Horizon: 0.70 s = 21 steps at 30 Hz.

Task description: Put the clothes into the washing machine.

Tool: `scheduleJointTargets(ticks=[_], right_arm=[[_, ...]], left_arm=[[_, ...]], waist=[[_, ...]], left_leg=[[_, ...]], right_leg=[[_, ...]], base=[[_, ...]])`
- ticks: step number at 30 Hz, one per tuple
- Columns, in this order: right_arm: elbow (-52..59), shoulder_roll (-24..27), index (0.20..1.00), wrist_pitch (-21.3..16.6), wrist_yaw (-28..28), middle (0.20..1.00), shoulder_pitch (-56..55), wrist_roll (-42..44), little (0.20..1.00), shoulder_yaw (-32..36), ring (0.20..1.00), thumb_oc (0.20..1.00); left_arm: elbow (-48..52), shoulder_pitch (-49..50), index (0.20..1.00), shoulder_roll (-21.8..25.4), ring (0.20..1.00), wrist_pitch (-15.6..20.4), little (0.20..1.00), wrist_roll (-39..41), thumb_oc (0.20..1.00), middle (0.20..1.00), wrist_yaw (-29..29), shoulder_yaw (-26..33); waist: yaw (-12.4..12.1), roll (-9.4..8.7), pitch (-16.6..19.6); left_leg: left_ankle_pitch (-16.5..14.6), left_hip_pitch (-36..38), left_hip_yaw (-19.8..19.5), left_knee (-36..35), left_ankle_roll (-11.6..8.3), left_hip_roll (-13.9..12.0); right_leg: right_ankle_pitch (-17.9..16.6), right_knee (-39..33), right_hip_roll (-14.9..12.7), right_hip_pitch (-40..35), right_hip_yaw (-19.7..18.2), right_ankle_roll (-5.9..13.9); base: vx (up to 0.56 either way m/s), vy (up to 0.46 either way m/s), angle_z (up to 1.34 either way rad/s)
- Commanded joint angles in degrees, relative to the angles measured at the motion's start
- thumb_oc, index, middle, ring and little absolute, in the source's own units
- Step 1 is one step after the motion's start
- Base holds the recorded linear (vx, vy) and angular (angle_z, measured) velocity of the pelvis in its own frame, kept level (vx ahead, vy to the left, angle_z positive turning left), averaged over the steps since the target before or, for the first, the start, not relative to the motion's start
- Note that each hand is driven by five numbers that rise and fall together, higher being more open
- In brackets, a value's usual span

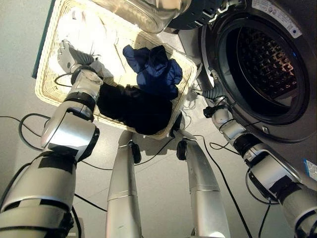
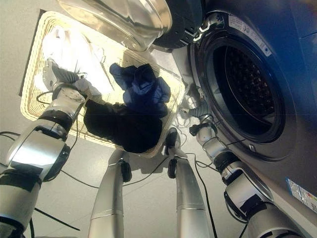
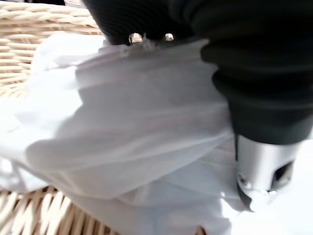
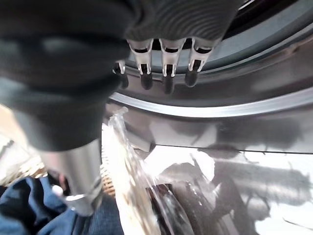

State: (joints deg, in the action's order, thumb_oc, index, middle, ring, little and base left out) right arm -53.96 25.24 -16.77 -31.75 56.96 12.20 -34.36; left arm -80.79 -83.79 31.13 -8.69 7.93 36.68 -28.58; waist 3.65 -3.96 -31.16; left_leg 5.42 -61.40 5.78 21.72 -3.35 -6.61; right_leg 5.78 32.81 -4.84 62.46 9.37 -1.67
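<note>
Two hands out, basket (image 1: 47, 89) still loaded.
My left hand (image 1: 69, 55) sits in white cloth (image 3: 127, 132), grip unreadable; my right hand (image 4: 164, 68) hangs loosely open, empty, by the washer (image 1: 292, 106) rim.

White garment (image 1: 96, 37): crumpled, under the left hand (image 1: 69, 54).
Blue garment (image 1: 156, 69): bunched, between both hands.
Black garment (image 1: 133, 106): heaped beside the left wrist.
Washing machine (image 1: 257, 64): door open, beside the right hand (image 1: 210, 94).

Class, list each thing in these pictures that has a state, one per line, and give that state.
Washing machine door: swung open.
Drum: no clothes visible inside.
Wicker basket: on the floor, holding clothes.
White garment: in the basket, under the left hand.
Blue garment: bunched in the basket.
Black garment: heaped inside the basket.
Right hand: fingers straight, holding nothing.
</note>
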Motion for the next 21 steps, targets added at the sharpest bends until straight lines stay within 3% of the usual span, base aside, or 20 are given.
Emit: scheduleJointTargets(ticks=[1,2,3,7,19,21], right_arm=[[2.6,0.4,1.0,-2.1,-2.2,1.0,-1.0,2.6,1.0,2.7,1.0,1.0],[2.4,0.5,1.0,-2.3,-2.1,1.0,-0.9,2.9,1.0,2.8,1.0,1.0],[1.9,0.4,1.0,-2.6,-2.0,1.0,-0.6,3.4,1.0,3.2,1.0,1.0],[1.9,1.0,1.0,-3.2,-2.1,1.0,-1.1,4.0,1.0,3.4,1.0,1.0],[1.2,1.7,1.0,-5.6,-2.4,1.0,-1.6,4.3,1.0,3.6,1.0,1.0],[2.2,1.9,1.0,-4.8,-2.0,1.0,-2.6,4.1,1.0,4.0,1.0,1.0]], left_arm=[[-4.7,1.9,1.0,1.2,1.0,-0.6,1.0,4.6,1.0,1.0,-14.1,0.3],[-4.7,1.7,0.677,1.2,0.677,-0.3,0.677,4.6,0.677,0.677,-14.8,0.0],[-4.3,1.5,0.2,1.1,0.2,0.4,0.2,4.5,0.2,0.2,-14.9,-0.7],[-2.8,1.6,0.2,0.9,0.2,0.6,0.2,5.3,0.2,0.2,-13.0,-1.9],[-5.6,2.6,0.2,1.6,0.2,3.0,0.2,7.8,0.2,0.2,-14.4,-0.7],[-4.8,4.8,0.2,1.9,0.2,5.9,0.2,7.9,0.2,0.2,-10.8,0.7]], waist=[[0.4,-1.22,1.4],[0.5,-1.2,1.4],[0.6,-1.13,1.4],[0.9,-1.01,1.4],[1.4,-0.62,1.4],[1.3,-0.09,1.4]], left_leg=[[-1.0,-0.7,-2.1,-0.5,-3.03,3.4],[-1.0,-0.7,-2.1,-0.6,-3.06,3.4],[-0.9,-0.6,-2.2,-1.0,-3.09,3.4],[-0.9,0.3,-1.9,-1.8,-3.19,3.5],[-1.2,4.4,-0.1,-2.6,-3.42,3.1],[-1.4,6.9,0.1,-2.4,-3.38,3.2]], right_leg=[[-4.3,-3.0,0.7,-0.7,0.4,6.3],[-4.4,-3.3,0.7,-0.7,0.4,6.34],[-4.5,-3.5,0.9,-0.8,0.1,6.51],[-5.1,-5.0,1.2,-1.6,-0.1,6.67],[-4.7,-5.5,1.2,-4.7,0.0,6.71],[-4.2,-4.7,1.1,-6.4,-0.1,6.56]], base=[[-0.01,0.013,-0.03],[-0.02,0.009,-0.07],[-0.02,0.002,-0.07],[-0.01,0.003,-0.07],[0.0,0.003,-0.01],[-0.03,0.03,-0.08]])
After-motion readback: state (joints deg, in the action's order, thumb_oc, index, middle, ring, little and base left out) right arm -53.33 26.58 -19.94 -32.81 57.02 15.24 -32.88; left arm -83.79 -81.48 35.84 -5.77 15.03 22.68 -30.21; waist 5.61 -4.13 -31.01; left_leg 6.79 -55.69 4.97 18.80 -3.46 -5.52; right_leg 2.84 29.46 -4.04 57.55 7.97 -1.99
